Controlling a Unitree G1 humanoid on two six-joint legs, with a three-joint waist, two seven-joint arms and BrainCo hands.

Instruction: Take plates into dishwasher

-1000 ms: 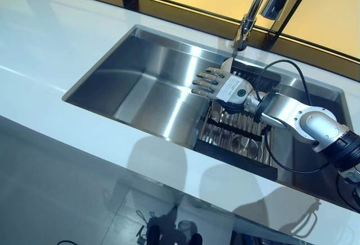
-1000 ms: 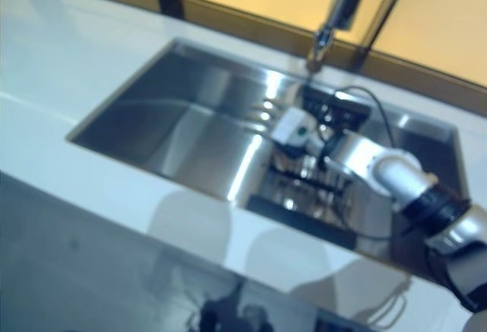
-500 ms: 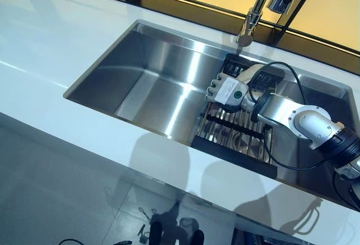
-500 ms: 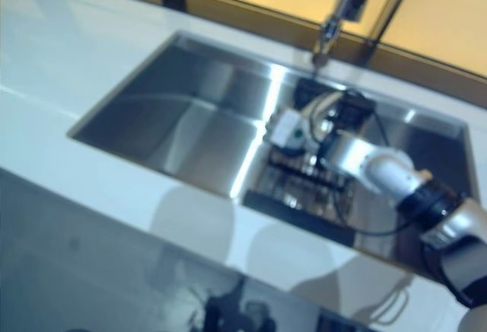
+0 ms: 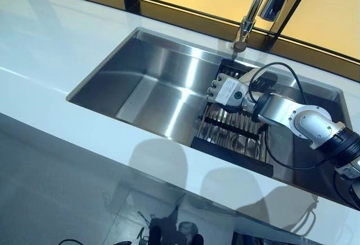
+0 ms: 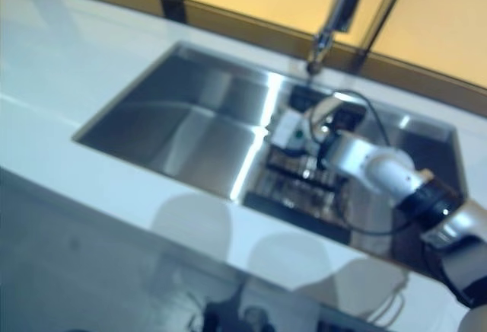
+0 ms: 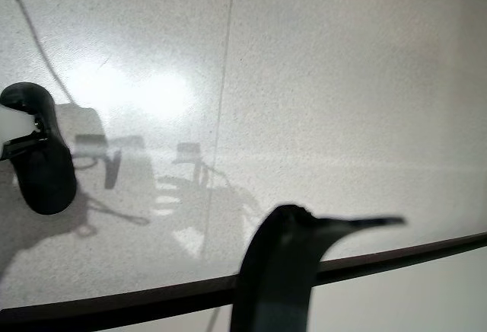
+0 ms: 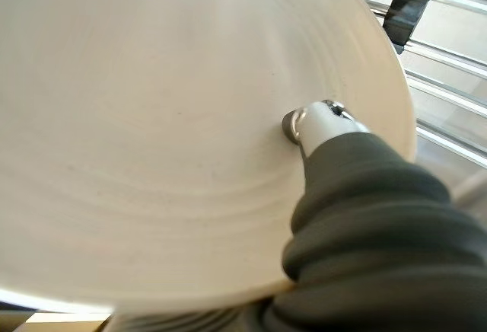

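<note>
1. Across the white countertop (image 5: 67,116) runs one long stainless sink (image 5: 152,82), its left basin bare; one tall faucet (image 5: 250,14) rises at its far rim.
2. Over the sink's right part sits one black-framed dish rack (image 5: 233,130) with metal rods, and the right hand (image 5: 228,90) is at the rack's far end.
3. A second ago that hand was spread flat above the rack with its fingers straight. Now it has closed in on one cream plate (image 8: 175,119), whose rim shows as a pale arc just beyond the hand (image 5: 247,76).
4. From the right wrist view the thumb presses on the plate's face. The other fingers are hidden behind it, so the grasp reads as a pinch across the rim.
5. By my reading, the pick-up has only just begun: the plate stands at the rack, not yet lifted clear, and only the edge of the dishwasher is in sight.
6. Only one plate can be counted.
7. One left hand (image 7: 38,149) shows just dark tips over pale floor in its wrist view; it is open.
</note>
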